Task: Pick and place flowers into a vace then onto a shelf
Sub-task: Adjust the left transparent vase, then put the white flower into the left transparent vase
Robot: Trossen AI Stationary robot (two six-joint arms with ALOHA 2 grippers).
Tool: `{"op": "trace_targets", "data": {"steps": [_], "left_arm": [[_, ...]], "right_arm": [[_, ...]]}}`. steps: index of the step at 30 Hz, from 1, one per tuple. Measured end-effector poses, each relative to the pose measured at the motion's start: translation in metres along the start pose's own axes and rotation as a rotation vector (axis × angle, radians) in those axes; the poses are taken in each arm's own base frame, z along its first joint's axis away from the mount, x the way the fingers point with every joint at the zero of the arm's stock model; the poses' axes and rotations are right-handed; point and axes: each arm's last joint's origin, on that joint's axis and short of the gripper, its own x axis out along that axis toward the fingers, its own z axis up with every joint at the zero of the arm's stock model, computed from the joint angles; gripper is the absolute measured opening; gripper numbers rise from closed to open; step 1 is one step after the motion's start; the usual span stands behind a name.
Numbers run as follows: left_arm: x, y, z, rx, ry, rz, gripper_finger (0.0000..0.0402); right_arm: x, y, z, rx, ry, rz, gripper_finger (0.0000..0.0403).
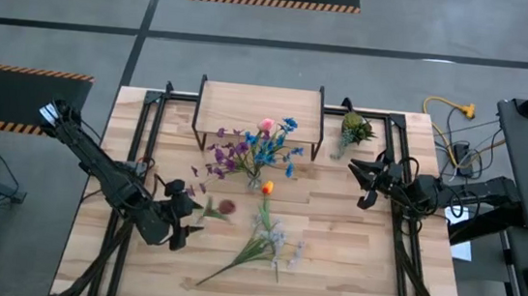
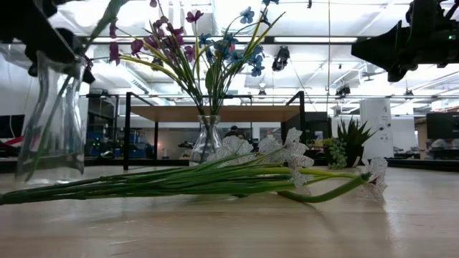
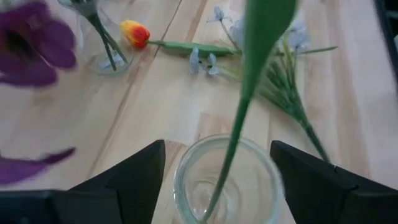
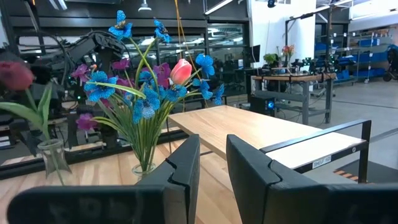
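The left gripper (image 3: 214, 180) hangs spread above a small glass vase (image 3: 224, 183) holding one dark red flower (image 1: 226, 207). More flowers (image 1: 259, 245) lie loose on the bench (image 1: 350, 263). A fuller vase (image 1: 253, 179) stands before the shelf (image 1: 260, 112). The right gripper (image 1: 366, 182) waits, fingers narrowly apart, holding nothing.

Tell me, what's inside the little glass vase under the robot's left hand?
A single green stem stands inside the small glass vase, with the open left hand on either side of it. Whether there is water inside cannot be seen.

Bright overhead ceiling lights glare in the low view — left wrist view blurred up close
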Motion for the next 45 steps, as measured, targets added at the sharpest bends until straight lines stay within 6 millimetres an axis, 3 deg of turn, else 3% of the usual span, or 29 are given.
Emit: {"op": "trace_targets", "data": {"steps": [12,18,23,28,36,45], "left_arm": [[-0.049,0.001,0.044,0.015,0.111,0.047,0.0274],[-0.073,-0.013,0.073,-0.048,0.111,-0.098,0.0274],[-0.081,-0.028,0.081,-0.027,0.108,-0.145,0.0274],[-0.077,-0.043,0.076,0.005,0.116,-0.138,0.0273],[-0.067,-0.069,0.066,-0.082,0.167,-0.118,0.0273],[-0.026,-0.109,0.051,-0.153,0.235,-0.01,0.0273]], "right_arm": [[0.0,0.0,0.0,0.004,0.0,0.0,0.0072],[0.0,0.0,0.0,0.003,0.0,0.0,0.0072],[0.0,0.0,0.0,0.003,0.0,0.0,0.0073],[0.0,0.0,0.0,0.004,0.0,0.001,0.0072],[0.0,0.0,0.0,0.015,0.0,0.002,0.0072],[0.0,0.0,0.0,0.014,0.0,0.001,0.0072]]}}
